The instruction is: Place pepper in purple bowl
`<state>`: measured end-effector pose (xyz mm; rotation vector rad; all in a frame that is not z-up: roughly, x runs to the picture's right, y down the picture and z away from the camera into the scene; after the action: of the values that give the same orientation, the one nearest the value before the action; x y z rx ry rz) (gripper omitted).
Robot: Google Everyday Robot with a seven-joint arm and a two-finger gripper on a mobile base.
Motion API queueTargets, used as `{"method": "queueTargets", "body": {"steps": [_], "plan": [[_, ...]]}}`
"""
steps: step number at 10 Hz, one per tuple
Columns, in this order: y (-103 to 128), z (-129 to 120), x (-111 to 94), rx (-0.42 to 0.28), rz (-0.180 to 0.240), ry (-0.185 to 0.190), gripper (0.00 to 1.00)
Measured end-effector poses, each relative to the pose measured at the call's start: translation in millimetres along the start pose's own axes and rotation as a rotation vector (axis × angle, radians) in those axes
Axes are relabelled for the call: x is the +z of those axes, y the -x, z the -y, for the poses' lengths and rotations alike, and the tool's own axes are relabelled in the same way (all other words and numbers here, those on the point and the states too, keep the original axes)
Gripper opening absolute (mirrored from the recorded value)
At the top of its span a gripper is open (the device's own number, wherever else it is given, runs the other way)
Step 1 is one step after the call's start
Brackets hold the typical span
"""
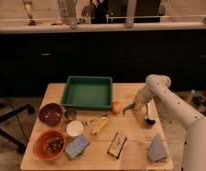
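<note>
The hand (134, 106), at the right of the tabletop (138, 159), grips the pepper (127, 109) just beside the orange fruit (116, 107). Next comes the carry: far left, over the purple bowl (51, 114), then release.

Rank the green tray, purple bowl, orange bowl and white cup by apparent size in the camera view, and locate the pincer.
1. green tray
2. orange bowl and purple bowl: alike; the orange one sits nearer the camera, so unranked
3. white cup
The pincer is at the pepper, beside the orange fruit.
</note>
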<state>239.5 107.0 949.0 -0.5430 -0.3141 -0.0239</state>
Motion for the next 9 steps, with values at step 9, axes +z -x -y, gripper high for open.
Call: {"method": "queueTargets", "body": {"steps": [9], "plan": [[3.0,0.3,-3.0,-0.052,-0.042,-0.026,0.0]]}}
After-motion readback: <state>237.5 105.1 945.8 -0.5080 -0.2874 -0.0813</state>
